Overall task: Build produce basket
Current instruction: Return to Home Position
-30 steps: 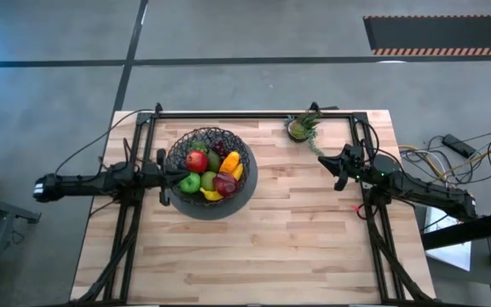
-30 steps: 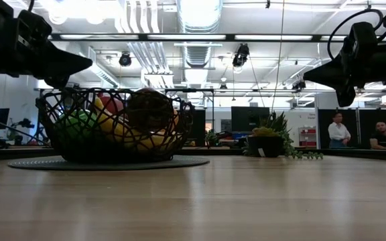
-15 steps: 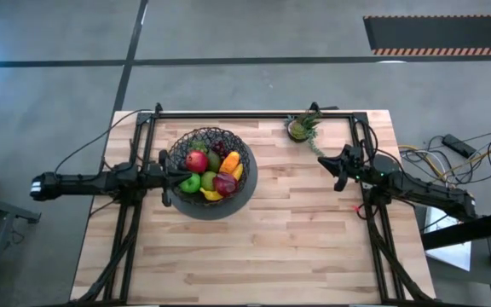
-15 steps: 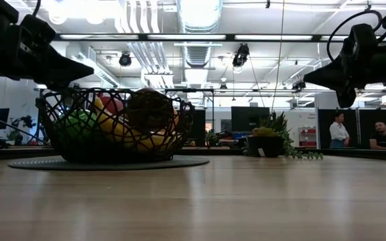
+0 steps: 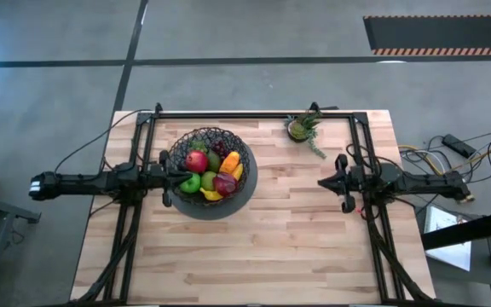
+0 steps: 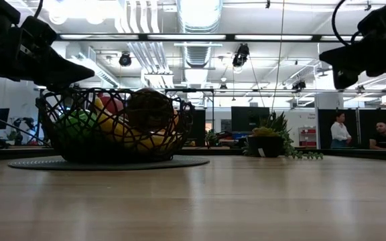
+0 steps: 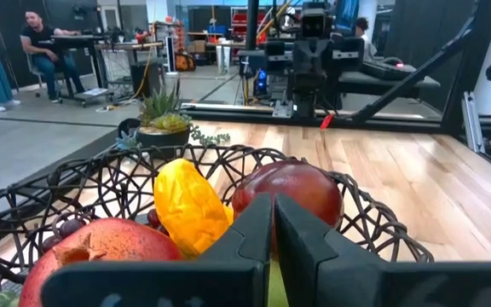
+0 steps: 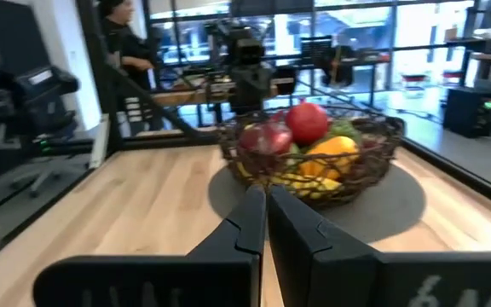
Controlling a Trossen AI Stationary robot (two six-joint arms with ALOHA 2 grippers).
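Looking down on a wooden table (image 5: 271, 247), two dark arms face each other across it. The left gripper (image 5: 180, 176) has its two fingers (image 7: 254, 226) pressed flat together, gripping nothing. Their tips hang above the near rim of the basket (image 5: 196, 136), a bowl of black woven wire on a grey disc. Just beyond and below those tips lies the produce (image 5: 207, 180): a pomegranate (image 5: 197, 160), a green apple (image 5: 190, 182), a red apple (image 5: 225, 183), an orange piece (image 5: 231, 164) and a banana (image 5: 211, 195). The right gripper (image 5: 322, 182) likewise has its fingers (image 8: 245, 222) closed against each other and empty. It is held in the air over bare wood, well apart from the basket, with its tips pointing toward it. A small potted plant (image 5: 301, 128) stands off to one side of the right fingers.
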